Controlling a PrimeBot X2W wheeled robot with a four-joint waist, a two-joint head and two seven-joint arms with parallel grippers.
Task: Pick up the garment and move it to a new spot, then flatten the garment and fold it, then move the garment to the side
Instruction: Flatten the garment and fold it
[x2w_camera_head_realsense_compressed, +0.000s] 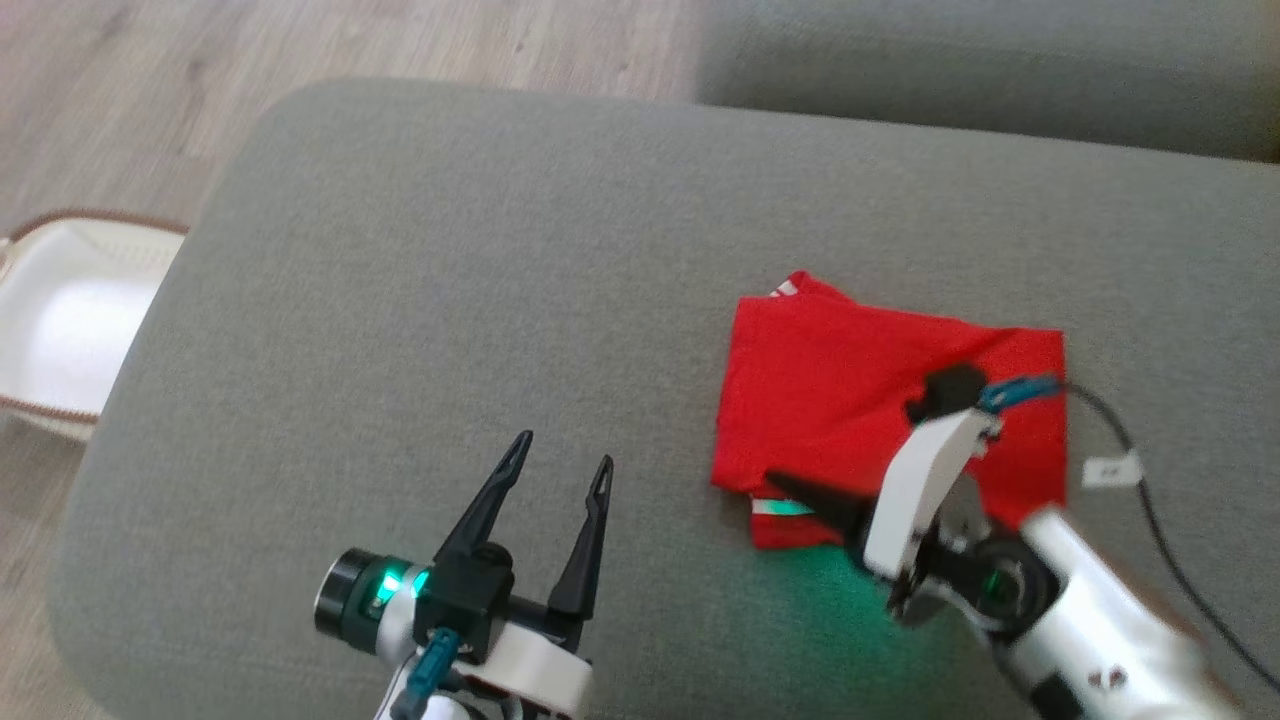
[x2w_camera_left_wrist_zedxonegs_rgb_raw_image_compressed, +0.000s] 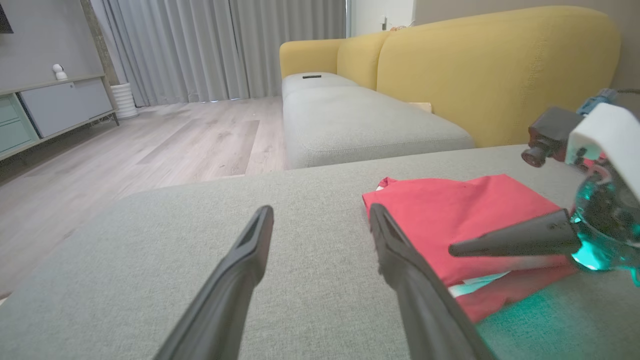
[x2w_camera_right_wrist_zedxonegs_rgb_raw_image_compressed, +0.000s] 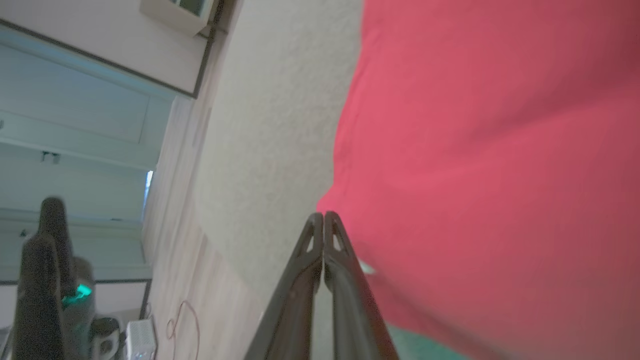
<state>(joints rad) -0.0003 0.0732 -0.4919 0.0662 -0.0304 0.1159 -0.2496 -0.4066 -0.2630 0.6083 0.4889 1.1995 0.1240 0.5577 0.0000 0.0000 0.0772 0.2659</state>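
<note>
The garment (x2w_camera_head_realsense_compressed: 850, 400) is red, folded into a rough square, and lies on the right part of a grey cushion (x2w_camera_head_realsense_compressed: 450, 300). A white and green strip shows at its near edge. My right gripper (x2w_camera_head_realsense_compressed: 775, 482) is shut. Its fingers point left, low over the near left corner of the garment (x2w_camera_right_wrist_zedxonegs_rgb_raw_image_compressed: 475, 150), and no cloth shows between the tips (x2w_camera_right_wrist_zedxonegs_rgb_raw_image_compressed: 323, 215). In the left wrist view the same right gripper (x2w_camera_left_wrist_zedxonegs_rgb_raw_image_compressed: 452, 248) lies across the garment (x2w_camera_left_wrist_zedxonegs_rgb_raw_image_compressed: 460, 210). My left gripper (x2w_camera_head_realsense_compressed: 565, 448) stands open above bare cushion, left of the garment, fingers (x2w_camera_left_wrist_zedxonegs_rgb_raw_image_compressed: 250, 250) spread with nothing between.
A black cable with a white tag (x2w_camera_head_realsense_compressed: 1110, 468) runs off the garment's right side. A white basket (x2w_camera_head_realsense_compressed: 60, 320) sits on the wood floor to the left. Beyond the cushion are a second grey seat (x2w_camera_left_wrist_zedxonegs_rgb_raw_image_compressed: 350, 120) and a yellow sofa back (x2w_camera_left_wrist_zedxonegs_rgb_raw_image_compressed: 500, 65).
</note>
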